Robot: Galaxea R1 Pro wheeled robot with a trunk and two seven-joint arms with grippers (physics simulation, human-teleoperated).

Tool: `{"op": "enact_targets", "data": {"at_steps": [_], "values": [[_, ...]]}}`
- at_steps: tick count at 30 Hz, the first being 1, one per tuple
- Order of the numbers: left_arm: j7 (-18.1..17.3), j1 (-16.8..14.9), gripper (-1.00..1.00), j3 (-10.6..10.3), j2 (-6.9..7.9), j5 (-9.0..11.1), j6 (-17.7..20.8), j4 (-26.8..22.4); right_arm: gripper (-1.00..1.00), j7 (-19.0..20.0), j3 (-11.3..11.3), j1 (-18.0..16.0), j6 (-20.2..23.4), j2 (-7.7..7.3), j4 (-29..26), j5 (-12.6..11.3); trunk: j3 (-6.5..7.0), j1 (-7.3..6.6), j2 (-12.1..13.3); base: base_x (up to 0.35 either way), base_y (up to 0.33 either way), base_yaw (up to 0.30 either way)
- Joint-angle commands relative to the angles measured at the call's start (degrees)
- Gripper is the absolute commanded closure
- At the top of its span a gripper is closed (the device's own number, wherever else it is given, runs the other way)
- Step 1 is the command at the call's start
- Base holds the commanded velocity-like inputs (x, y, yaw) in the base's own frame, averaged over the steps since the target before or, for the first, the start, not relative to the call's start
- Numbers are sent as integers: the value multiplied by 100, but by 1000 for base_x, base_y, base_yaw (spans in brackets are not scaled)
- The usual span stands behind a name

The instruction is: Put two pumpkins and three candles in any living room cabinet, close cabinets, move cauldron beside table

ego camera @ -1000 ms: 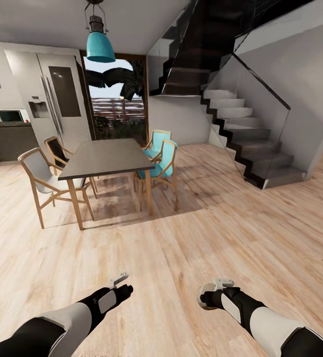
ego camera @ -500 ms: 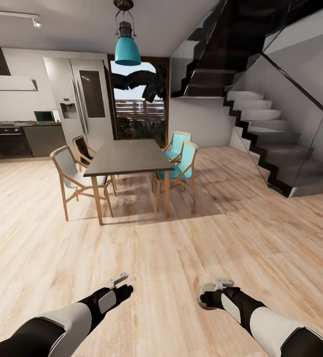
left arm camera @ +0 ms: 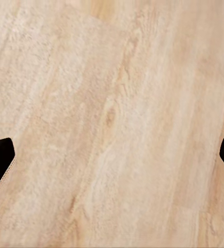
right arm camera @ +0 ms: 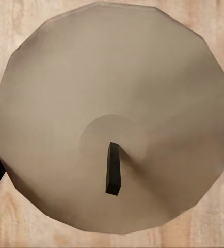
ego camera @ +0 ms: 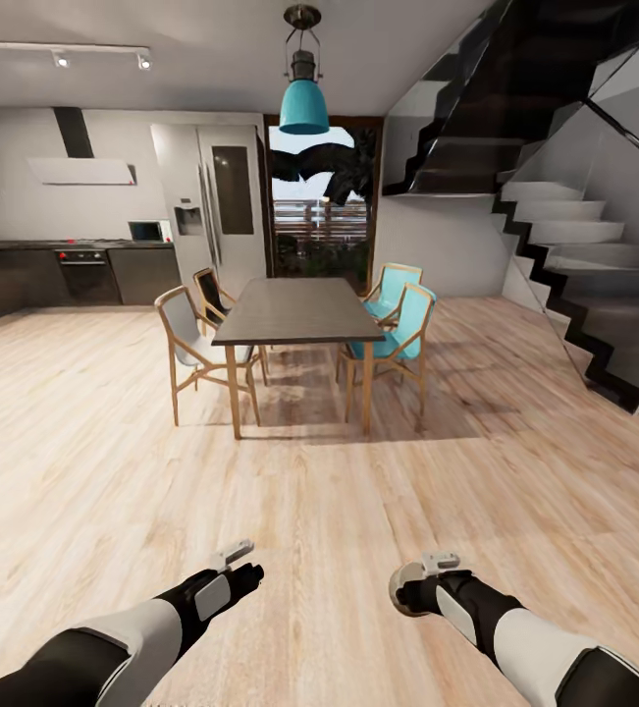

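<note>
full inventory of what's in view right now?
candle: 1, grey-tan, dark wick, between the right hand's fingers
dining table: 1, dark top, mid-room
chairs: 4; 2 turquoise on one side, 1 pale and 1 black on the other
pendant lamp: 1, teal, above the dining table
fridge: 1, silver, back wall
oven: 1, dark, kitchen run
staircase: 1, pale grey treads
floor: light wood planks
left hand: empty, open
right hand: shut on candle

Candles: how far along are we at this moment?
Nothing here shows as finished. In hand: the right claw is shut on a stubby grey-tan candle with a dark wick. The left claw is open above light wood plank floor. Ahead stands the dark dining table, so stowing the candle is still to do.
</note>
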Motion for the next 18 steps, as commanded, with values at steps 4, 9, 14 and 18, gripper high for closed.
{"op": "enact_targets", "data": {"at_steps": [4, 9, 14, 18], "values": [[14, -6, -100, -48, -3, 45, 12, 8, 100, 2, 39, -2, 30, -6, -16, -12, 5, -1, -3, 0, 0, 271], [15, -6, -100, -48, -3, 45, 12, 8, 100, 4, 44, -2, 30, -6, -16, -12, 19, -1, -3, 0, 0, 271], [13, -8, -100, -48, -3, 45, 12, 8, 100, 4, 45, -2, 30, -6, -16, -12, 32, -1, -3, 0, 0, 271], [13, -7, -100, -48, -3, 45, 11, 9, 100, 3, 45, -2, 30, -6, -16, -12, 42, -1, -3, 0, 0, 271]]}}
